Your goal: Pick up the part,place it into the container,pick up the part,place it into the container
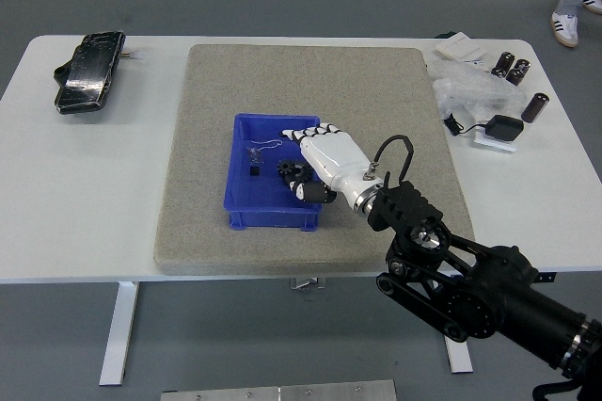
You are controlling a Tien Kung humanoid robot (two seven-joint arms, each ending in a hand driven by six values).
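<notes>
A blue container (243,205) stands on the grey mat (301,81). In it lie a black gear (286,171), partly hidden by my hand, and a small black part with a thin wire (254,169). My right hand (303,164), white with black joints, hovers over the container's right half, just above the gear. Its fingers (292,136) reach left, loosely spread, and I see nothing held in them. The left arm is out of view.
A black wrapped device (87,72) lies at the table's far left. Clear plastic bags (466,90), black cylinders (513,67), a black adapter (500,126) and white cards (459,46) crowd the far right corner. A person's shoe (564,28) shows top right.
</notes>
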